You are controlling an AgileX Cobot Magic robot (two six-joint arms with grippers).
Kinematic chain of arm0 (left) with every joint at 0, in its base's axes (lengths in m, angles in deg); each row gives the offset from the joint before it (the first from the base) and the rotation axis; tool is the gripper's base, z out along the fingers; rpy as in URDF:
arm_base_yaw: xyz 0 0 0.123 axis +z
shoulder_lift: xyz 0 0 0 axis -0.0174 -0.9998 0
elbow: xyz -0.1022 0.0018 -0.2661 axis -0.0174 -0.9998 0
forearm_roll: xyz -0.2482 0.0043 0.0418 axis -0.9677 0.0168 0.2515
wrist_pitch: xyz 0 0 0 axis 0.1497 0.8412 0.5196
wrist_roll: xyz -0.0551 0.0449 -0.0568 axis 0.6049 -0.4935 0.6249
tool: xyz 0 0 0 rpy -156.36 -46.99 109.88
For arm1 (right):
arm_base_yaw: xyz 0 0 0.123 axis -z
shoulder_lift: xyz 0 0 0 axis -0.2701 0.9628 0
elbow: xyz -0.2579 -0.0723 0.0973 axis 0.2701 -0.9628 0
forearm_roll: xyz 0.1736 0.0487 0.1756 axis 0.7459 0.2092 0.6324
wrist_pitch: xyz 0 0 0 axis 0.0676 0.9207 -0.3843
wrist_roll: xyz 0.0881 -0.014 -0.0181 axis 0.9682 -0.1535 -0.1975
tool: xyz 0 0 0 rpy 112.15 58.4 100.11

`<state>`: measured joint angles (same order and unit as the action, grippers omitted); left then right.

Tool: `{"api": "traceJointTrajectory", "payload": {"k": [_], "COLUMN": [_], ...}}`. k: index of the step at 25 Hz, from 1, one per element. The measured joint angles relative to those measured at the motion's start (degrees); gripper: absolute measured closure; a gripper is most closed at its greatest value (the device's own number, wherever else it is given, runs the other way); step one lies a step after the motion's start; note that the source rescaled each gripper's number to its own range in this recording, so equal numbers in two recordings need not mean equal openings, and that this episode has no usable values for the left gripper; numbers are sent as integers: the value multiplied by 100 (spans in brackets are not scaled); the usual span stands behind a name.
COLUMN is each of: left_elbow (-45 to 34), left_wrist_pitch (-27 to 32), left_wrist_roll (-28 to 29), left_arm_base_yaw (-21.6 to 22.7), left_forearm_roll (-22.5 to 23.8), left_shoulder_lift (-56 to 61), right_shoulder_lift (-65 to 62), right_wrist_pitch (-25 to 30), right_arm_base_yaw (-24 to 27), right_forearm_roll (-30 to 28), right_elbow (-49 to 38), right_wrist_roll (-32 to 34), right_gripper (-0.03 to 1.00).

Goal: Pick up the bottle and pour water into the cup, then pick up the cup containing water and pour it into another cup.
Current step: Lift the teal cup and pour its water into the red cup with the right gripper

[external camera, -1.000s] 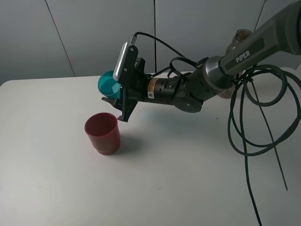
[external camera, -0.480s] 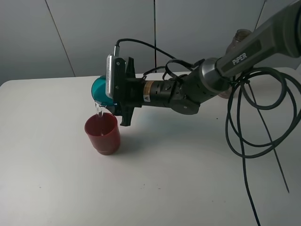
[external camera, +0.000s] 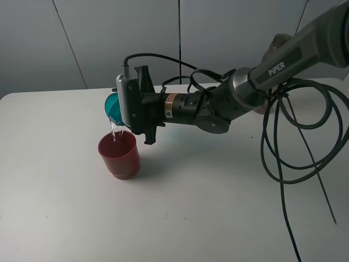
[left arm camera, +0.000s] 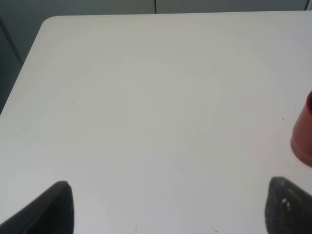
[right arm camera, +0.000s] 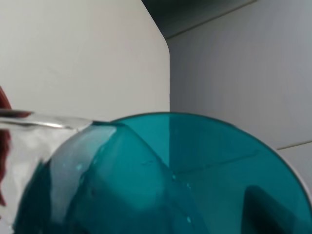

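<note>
Here two cups and one bottle show: the right hand (external camera: 131, 106) is clenched around the teal cup (external camera: 112, 103), tipped on its side in the air just above the red cup (external camera: 119, 155), which stands upright on the desk (external camera: 218, 207), and one thin stream of water (external camera: 113, 130) falls from the first into the second. The bottle (external camera: 281, 40) is at the back right (only its mouth clears the right arm), well apart from both cups. The left hand (left arm camera: 165, 204) hangs released over the desk, its two dark fingertips (left arm camera: 53, 209) spread wide.
</note>
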<state>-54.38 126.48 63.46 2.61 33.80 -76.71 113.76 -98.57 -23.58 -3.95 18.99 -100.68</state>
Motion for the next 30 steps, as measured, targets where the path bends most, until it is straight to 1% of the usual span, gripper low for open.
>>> {"api": "traceJointTrajectory", "payload": {"k": [4,11,16,20,27,30], "left_elbow": [0,0,0,0,0,0], "left_wrist_pitch": [0,0,0,0,0,0], "left_wrist_roll": [0,-11,-24,-24,-13,-13], "left_arm_base_yaw": [0,0,0,0,0,0], "left_forearm_roll": [0,0,0,0,0,0], "left_shoulder_lift": [0,0,0,0,0,0], "right_shoulder_lift": [0,0,0,0,0,0], "right_wrist_pitch": [-104,-601,-668,-799,-849,-884], "right_arm_base_yaw": [0,0,0,0,0,0], "right_forearm_roll": [172,277,473,599,677,727], "right_elbow": [0,12,36,48,48,48], "right_wrist_roll": [-320,-775,-1430,-1824,-2530,-2724], "right_gripper": [93,93,93,93,93,93]}}
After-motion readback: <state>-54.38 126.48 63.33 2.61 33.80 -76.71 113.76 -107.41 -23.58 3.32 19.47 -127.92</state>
